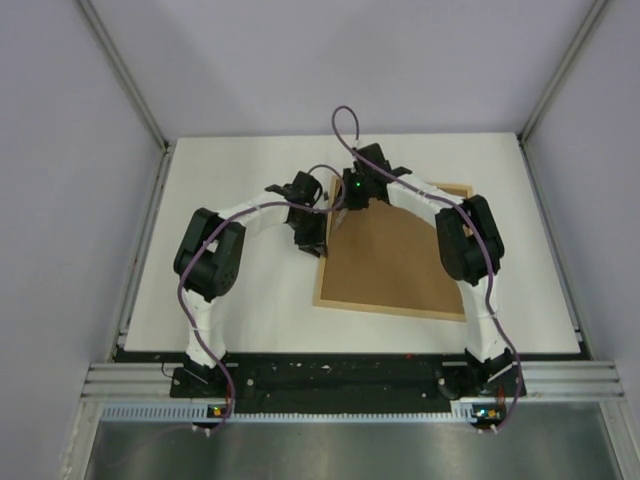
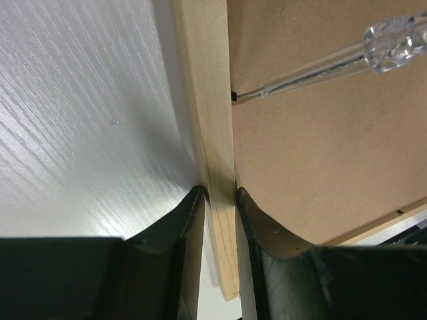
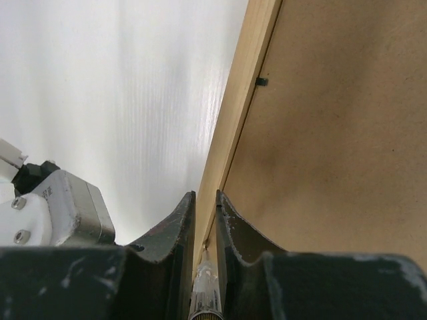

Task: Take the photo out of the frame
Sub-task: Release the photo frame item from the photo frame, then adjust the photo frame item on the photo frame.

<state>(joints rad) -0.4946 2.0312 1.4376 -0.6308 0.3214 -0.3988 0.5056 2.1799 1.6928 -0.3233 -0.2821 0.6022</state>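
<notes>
The frame [image 1: 385,307] lies face down on the white table, its plain brown backing board [image 1: 390,255] facing up. The photo is hidden under the board. My left gripper [image 1: 315,240] is shut on the frame's left wooden border [image 2: 210,100], one jaw on each side [image 2: 219,193]. My right gripper [image 1: 352,195] is shut on a clear-handled screwdriver [image 3: 205,287], jaws over the same border [image 3: 205,197]. The screwdriver's shaft [image 2: 313,70] runs across the board [image 2: 320,147] to a small black tab at the border's inner edge.
Another black tab [image 3: 261,82] sits further along the frame's border [image 3: 243,100]. The white table [image 1: 240,180] lies left of the frame. Part of the left arm's wrist [image 3: 60,207] shows beside my right gripper. Grey walls enclose the table.
</notes>
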